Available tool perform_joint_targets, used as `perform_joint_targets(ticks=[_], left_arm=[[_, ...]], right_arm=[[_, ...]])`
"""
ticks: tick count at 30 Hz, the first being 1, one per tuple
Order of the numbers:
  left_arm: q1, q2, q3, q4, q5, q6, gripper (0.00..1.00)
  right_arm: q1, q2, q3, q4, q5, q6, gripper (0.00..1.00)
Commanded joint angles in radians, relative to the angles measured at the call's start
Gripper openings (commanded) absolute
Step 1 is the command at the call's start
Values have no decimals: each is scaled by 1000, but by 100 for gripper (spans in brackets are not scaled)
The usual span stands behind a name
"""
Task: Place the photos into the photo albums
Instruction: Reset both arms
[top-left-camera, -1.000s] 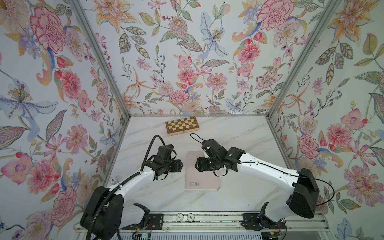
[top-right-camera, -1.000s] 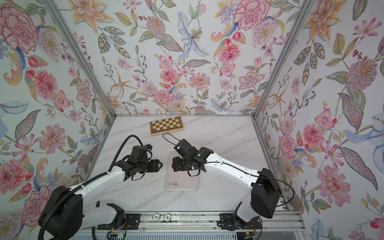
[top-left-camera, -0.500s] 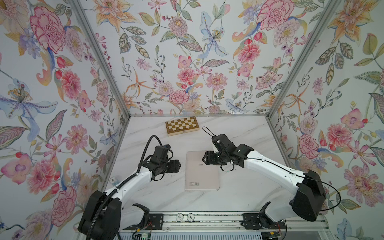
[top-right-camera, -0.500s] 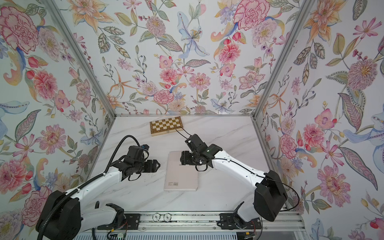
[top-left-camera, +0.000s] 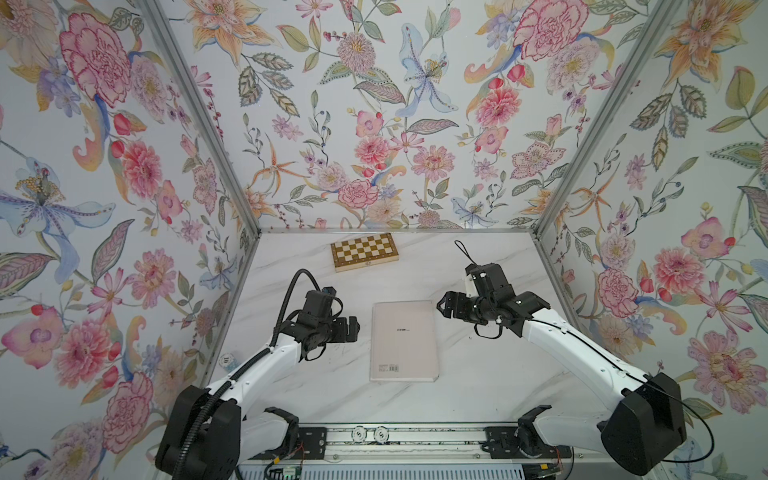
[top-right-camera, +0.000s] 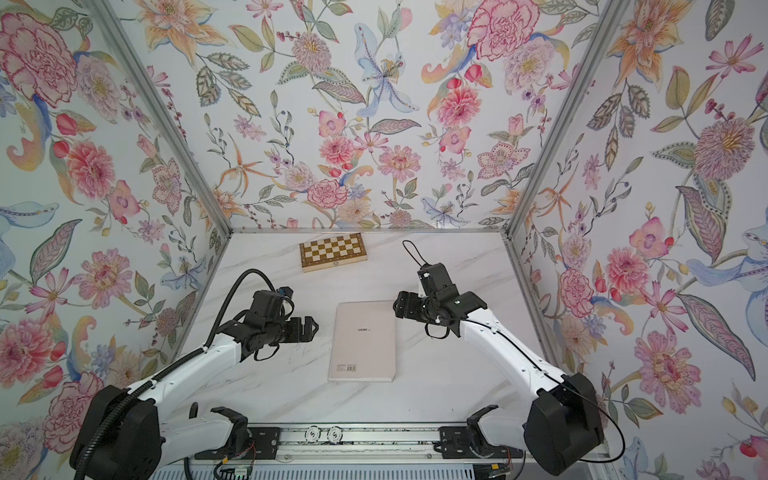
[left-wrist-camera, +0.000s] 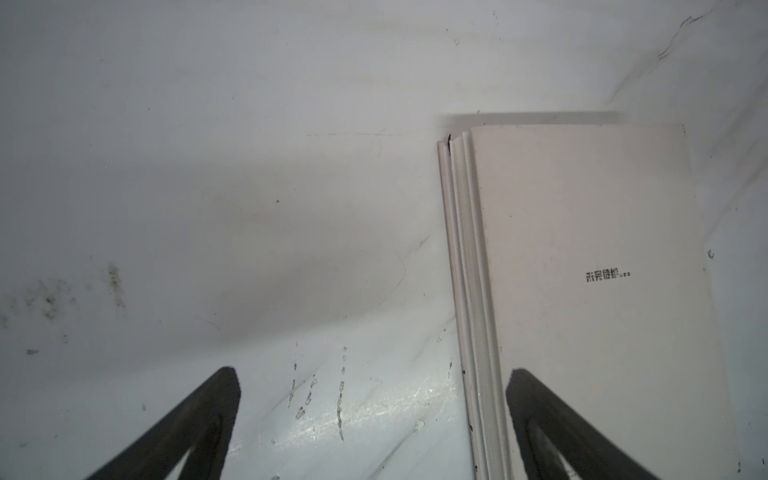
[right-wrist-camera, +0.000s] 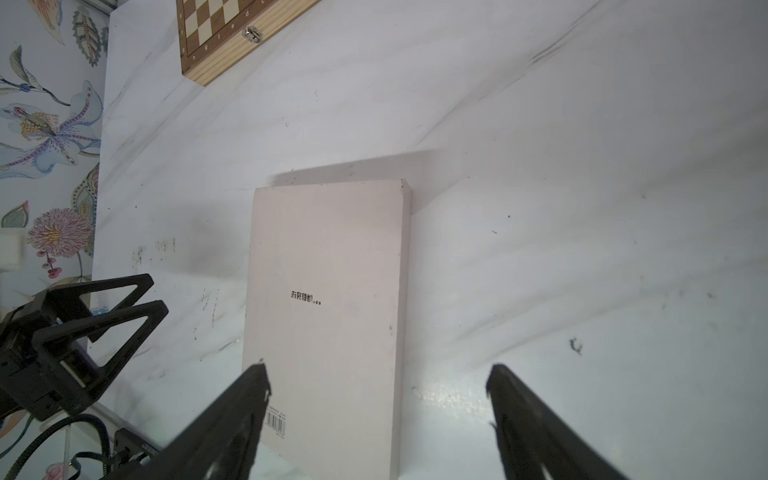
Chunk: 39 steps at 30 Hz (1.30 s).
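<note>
A: So, starting on the left: the left gripper (top-left-camera: 354, 328) hovers just beside the left long edge of the photo album (top-left-camera: 403, 340), jaws spread wide with nothing between them.

B: And the album itself?

A: Closed, flat on the middle of the tabletop (top-left-camera: 478, 386), a little toward the front edge, barcode (top-left-camera: 388, 368) side up. The chessboard box (top-left-camera: 364, 251) sits well apart at the back edge.

B: Any photos out?

A: None in any view. With the covers shut I cannot tell whether they are all inside.

B: Right side?

A: The right gripper (top-left-camera: 441, 304) hangs near the album's far right corner, jaws also apart and empty.

B: What worries you?

A: If the book must be reopened, the cover lies flush on a smooth tabletop. A finger sliding in from the side would likely shove the whole album instead of lifting the cover. In the left wrist view the pages (left-wrist-camera: 469, 270) fan out in steps along that edge, so a pinch there could catch several sleeves and crease them. One finger of each gripper also looks to sit over the cover, so a straight descent would press on it.
</note>
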Motion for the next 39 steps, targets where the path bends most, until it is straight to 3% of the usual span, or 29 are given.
perform_joint_targets(ticks=[1, 11, 20, 24, 26, 33, 39], left_arm=[[17, 7, 49, 17, -30, 1, 99], [102, 29, 123, 117, -44, 13, 99], [172, 1, 90, 243, -115, 67, 99], [223, 2, 79, 287, -113, 77, 99], [232, 9, 72, 325, -108, 141, 99], [246, 29, 107, 301, -219, 248, 99], [266, 39, 25, 469, -256, 366, 99]], right_arm=[[-75, -30, -23, 21, -37, -57, 94], [-311, -48, -79, 107, -63, -131, 97], [-344, -63, -116, 201, 95, -180, 98], [-336, -97, -199, 329, 193, -210, 99], [-336, -120, -245, 399, 225, -215, 99], [-335, -86, -272, 463, 254, -245, 99], [-310, -119, -363, 588, 281, -301, 99]])
